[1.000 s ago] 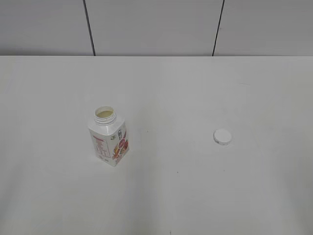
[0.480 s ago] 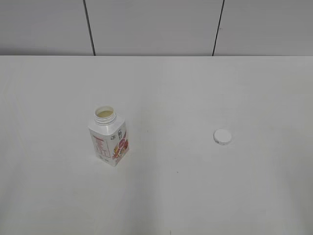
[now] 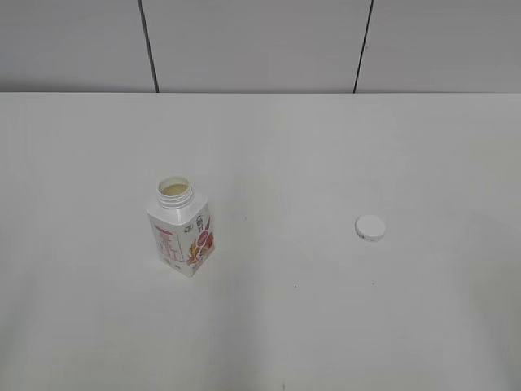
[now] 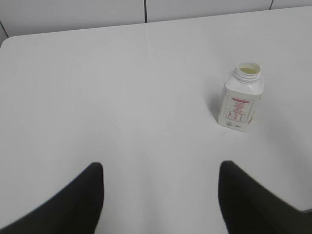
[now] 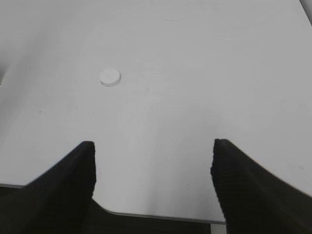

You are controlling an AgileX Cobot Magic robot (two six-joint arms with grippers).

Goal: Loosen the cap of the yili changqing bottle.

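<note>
Yili changqing bottle stands upright and open-necked on the table's left, its cap lying well apart to the right, so loosening looks finished; left gripper and right gripper hang wide, empty, needing only to retreat.

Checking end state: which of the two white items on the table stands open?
The yili changqing bottle: upright, bare neck open. The cap lies apart on the table.

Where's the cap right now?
The cap lies flat on the table, right of centre in the exterior view, well apart from the open bottle on the left; neither gripper touches it.
</note>
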